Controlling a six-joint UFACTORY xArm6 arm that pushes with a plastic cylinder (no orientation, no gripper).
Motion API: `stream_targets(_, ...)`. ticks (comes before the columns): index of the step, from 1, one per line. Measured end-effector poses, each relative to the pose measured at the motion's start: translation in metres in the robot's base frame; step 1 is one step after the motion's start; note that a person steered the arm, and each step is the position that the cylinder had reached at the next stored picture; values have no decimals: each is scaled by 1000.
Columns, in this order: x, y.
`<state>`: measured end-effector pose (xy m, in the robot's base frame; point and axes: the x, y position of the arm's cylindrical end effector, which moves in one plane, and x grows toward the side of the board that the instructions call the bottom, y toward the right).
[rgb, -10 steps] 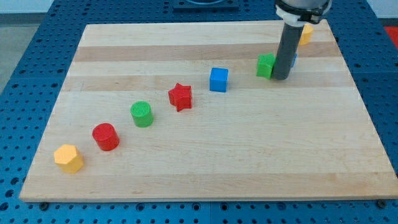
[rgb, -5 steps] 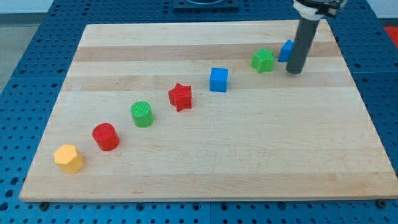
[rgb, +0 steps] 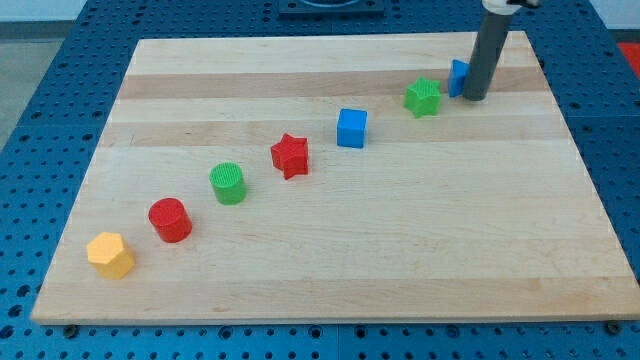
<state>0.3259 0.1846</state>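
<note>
My tip (rgb: 476, 97) rests on the wooden board (rgb: 330, 250) near its top right corner. It stands right against a small blue block (rgb: 458, 77), which the rod partly hides. A green block (rgb: 423, 97) lies a short way to the view's left of the tip. Further left and lower, a blue cube (rgb: 352, 128), a red star (rgb: 290, 155), a green cylinder (rgb: 228, 183), a red cylinder (rgb: 170, 220) and a yellow hexagonal block (rgb: 110, 254) form a diagonal line toward the bottom left. A yellow block seen earlier behind the rod does not show.
The board lies on a blue perforated table (rgb: 40, 120). Its right edge and top edge run close to the tip.
The rod has moved toward the view's right and top, away from the green block. The green block shifted slightly left and the blue block now shows beside the rod.
</note>
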Motion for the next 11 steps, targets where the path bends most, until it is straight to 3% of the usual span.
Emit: stream_targets(11,25,-59)
